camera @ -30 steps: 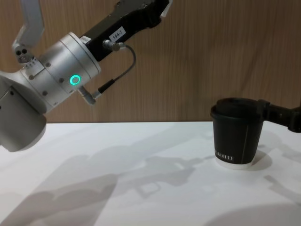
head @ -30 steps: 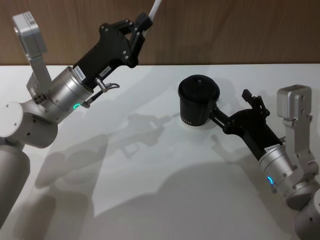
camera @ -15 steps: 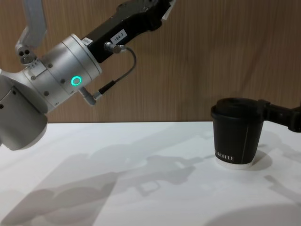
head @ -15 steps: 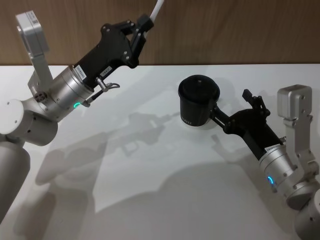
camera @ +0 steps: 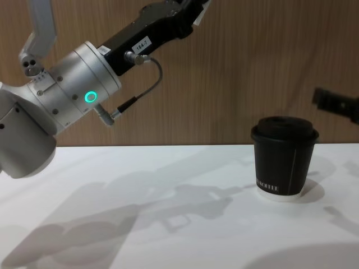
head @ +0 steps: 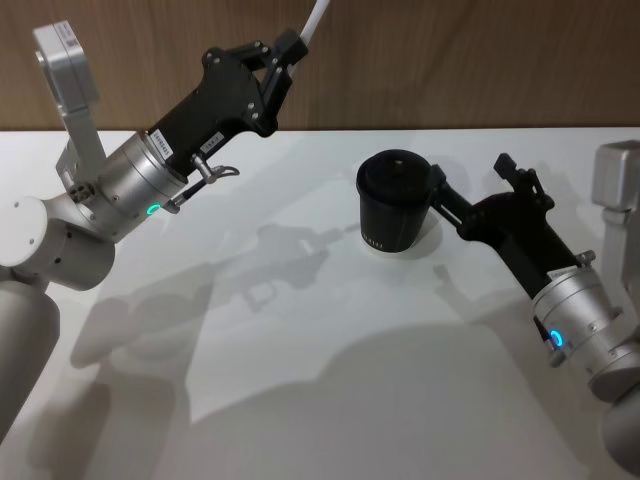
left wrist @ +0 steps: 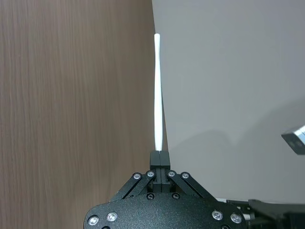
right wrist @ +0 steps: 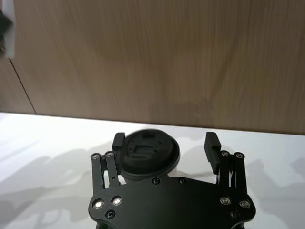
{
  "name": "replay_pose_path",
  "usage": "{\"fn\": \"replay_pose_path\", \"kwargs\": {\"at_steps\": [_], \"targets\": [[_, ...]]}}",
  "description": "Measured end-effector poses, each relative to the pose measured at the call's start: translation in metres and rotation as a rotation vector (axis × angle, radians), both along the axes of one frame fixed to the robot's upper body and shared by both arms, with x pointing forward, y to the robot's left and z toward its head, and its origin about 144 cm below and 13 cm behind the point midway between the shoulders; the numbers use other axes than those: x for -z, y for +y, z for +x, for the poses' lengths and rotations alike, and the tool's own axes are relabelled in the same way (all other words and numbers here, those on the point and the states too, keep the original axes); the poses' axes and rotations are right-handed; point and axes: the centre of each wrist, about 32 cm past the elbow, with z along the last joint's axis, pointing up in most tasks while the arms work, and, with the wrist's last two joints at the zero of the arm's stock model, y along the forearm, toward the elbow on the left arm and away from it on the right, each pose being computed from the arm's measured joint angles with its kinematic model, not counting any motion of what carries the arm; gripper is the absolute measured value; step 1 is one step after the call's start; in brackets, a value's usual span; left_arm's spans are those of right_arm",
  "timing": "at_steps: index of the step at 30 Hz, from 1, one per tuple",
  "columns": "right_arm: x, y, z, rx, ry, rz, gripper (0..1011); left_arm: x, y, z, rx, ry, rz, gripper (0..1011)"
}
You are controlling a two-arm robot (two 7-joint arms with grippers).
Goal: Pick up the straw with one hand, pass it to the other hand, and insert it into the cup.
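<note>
Head view: left hand (head: pixel 288 45) clenches the straw (head: pixel 314 16) by one end, high above the surface (head: pixel 330 380); the cup (head: pixel 397 200) stands on it. Fingers spread, the right hand (head: pixel 470 170) should, if the pass is still to come, grip the straw's free length before the left releases. Earlier it flanked the cup; now it has lifted, seemingly clear.

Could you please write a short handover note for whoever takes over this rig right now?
Left gripper: shut on the lower end of the straw, held high in front of the wooden wall.
Right gripper: open and empty, hovering at the right side of the cup, above its lid level in the chest view.
Cup: upright on the table, lid on, no straw in it.
Done: straw picked up.
Left: insert the straw into the cup. Whether the pass between grippers has already happened cannot be told.
</note>
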Motion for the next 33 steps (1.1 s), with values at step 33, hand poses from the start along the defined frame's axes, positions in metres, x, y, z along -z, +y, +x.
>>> {"fn": "replay_pose_path", "kwargs": {"at_steps": [33], "targets": [[-0.075, -0.009, 0.002, -0.328, 0.189, 0.478, 1001, 0.000, 0.001, 0.001, 0.001, 0.001, 0.004, 0]]}}
